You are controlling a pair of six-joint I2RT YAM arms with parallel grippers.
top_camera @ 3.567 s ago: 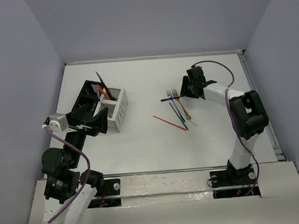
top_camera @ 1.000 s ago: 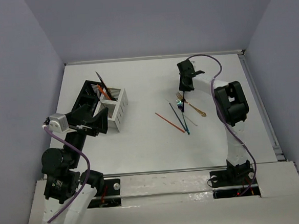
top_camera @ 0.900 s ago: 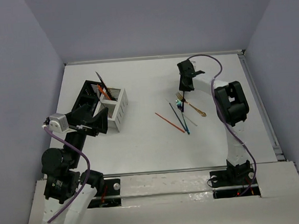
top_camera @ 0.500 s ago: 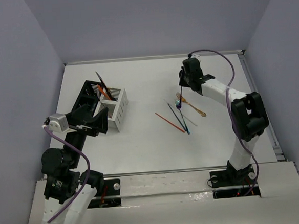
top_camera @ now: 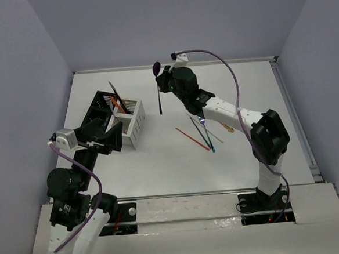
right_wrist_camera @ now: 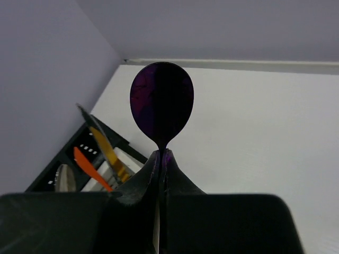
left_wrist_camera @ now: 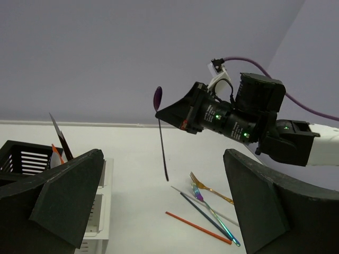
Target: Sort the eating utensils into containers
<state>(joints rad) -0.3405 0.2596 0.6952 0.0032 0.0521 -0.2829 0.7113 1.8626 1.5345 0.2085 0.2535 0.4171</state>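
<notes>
My right gripper (top_camera: 162,84) is shut on the neck of a purple spoon (top_camera: 156,67) and holds it upright in the air, bowl up and handle hanging down, right of the white container (top_camera: 136,122). The right wrist view shows the spoon bowl (right_wrist_camera: 161,106) just above the closed fingertips. The black container (top_camera: 98,106) stands beside the white one, with orange, gold and dark utensils (right_wrist_camera: 87,166) in them. My left gripper (top_camera: 104,136) is open and empty, near the containers. An orange stick (top_camera: 192,139), a dark stick (top_camera: 202,133), an iridescent fork (left_wrist_camera: 214,214) and a gold fork (left_wrist_camera: 212,189) lie on the table.
The white table ends in a raised back rim (top_camera: 174,64) and grey walls stand on three sides. A thin silver stick (top_camera: 215,136) lies among the loose cutlery, right of centre. The right arm's purple cable (top_camera: 223,65) arcs above the back of the table.
The right arm has lifted the purple spoon off the table and swung left, from above the loose cutlery to near the containers. The left arm has not moved.
</notes>
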